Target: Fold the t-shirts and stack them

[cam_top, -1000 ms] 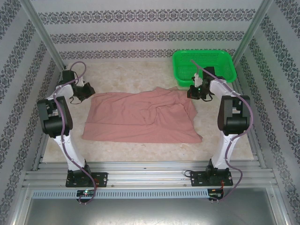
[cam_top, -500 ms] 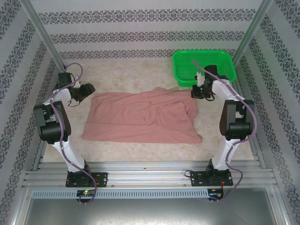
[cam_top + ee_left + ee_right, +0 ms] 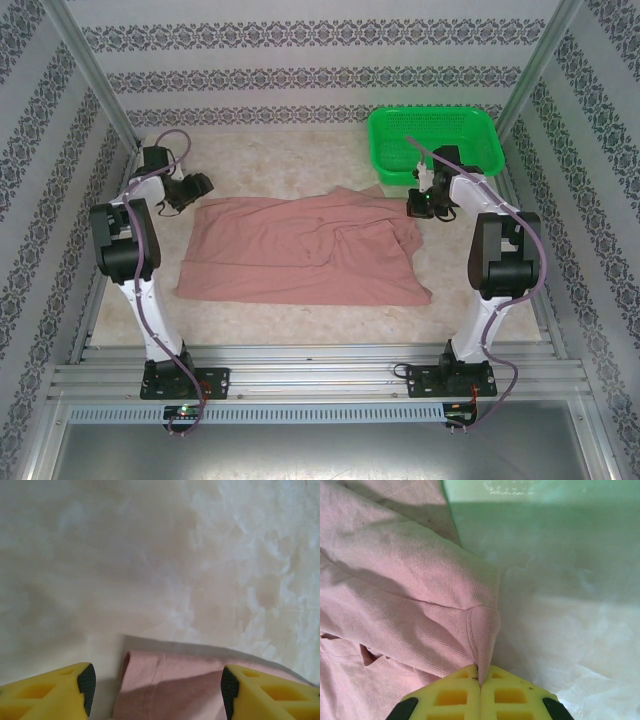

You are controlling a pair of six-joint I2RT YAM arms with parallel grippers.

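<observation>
A salmon-pink t-shirt (image 3: 300, 250) lies spread and creased across the middle of the table. My left gripper (image 3: 196, 188) hovers at its far left corner, jaws open; that corner of the t-shirt (image 3: 165, 685) lies loose on the table between the yellow fingers (image 3: 50, 692). My right gripper (image 3: 421, 202) is at the shirt's far right corner. In the right wrist view that gripper (image 3: 480, 677) is shut on a pinched hem fold of the t-shirt (image 3: 410, 590), which rises from the fingertips.
A green mesh basket (image 3: 478, 135) stands at the back right, just behind my right gripper; its green wall (image 3: 540, 492) fills the top of the right wrist view. Patterned walls close in the table on three sides. The metal rail runs along the near edge.
My left gripper has opened and let go of the shirt's far left corner. The right gripper has stayed shut on its corner and shifted slightly toward the front.
</observation>
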